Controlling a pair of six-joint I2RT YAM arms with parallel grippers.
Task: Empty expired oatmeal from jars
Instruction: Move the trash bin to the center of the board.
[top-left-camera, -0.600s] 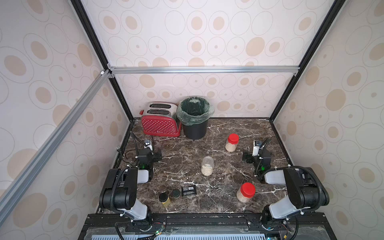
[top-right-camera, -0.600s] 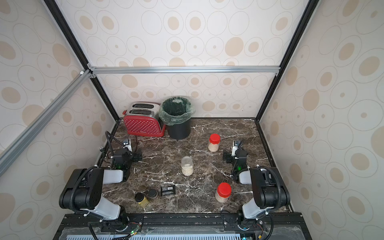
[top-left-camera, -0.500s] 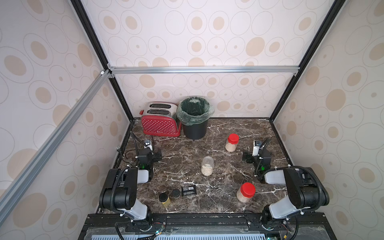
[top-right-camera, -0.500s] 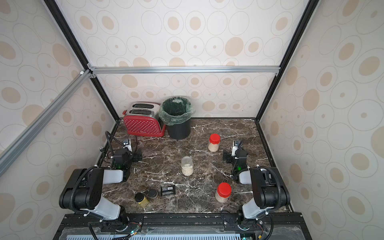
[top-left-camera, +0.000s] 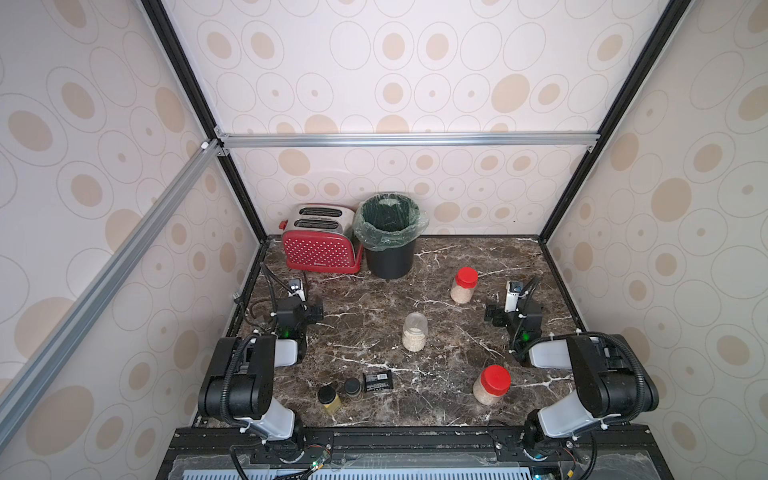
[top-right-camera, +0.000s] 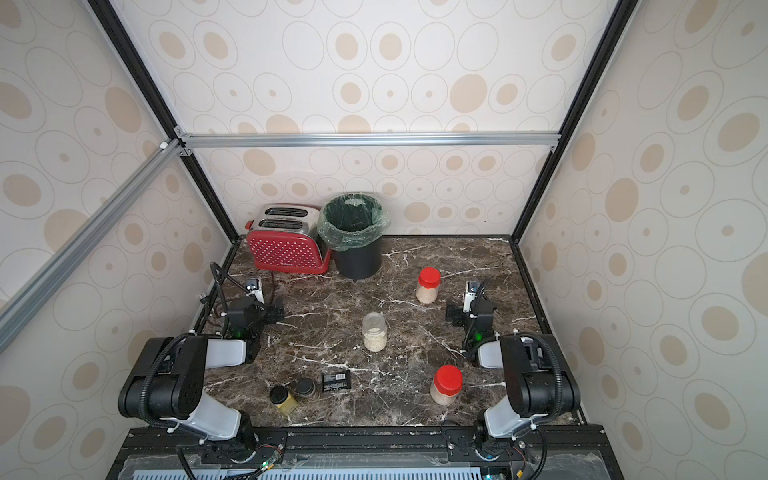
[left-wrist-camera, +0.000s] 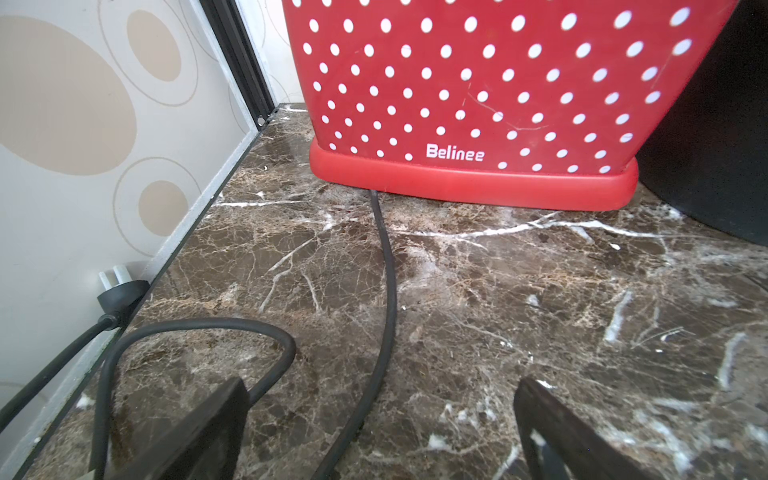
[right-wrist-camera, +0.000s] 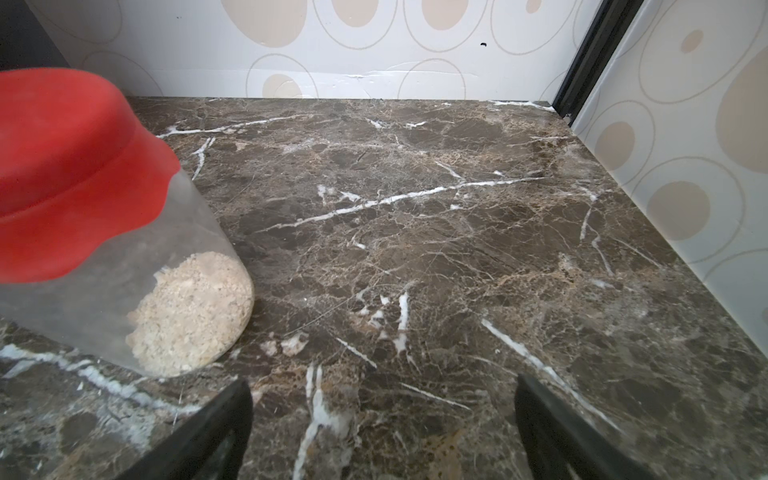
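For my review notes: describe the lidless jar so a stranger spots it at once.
Find the black bin beside the red toaster at the table's back. Forward of it, mid-table, stands a small clear jar of oatmeal. Unlike the two other jars, it has no red lid.

The light is bright and even with faint shadows, and in the right wrist view the near red lid looks blurred.
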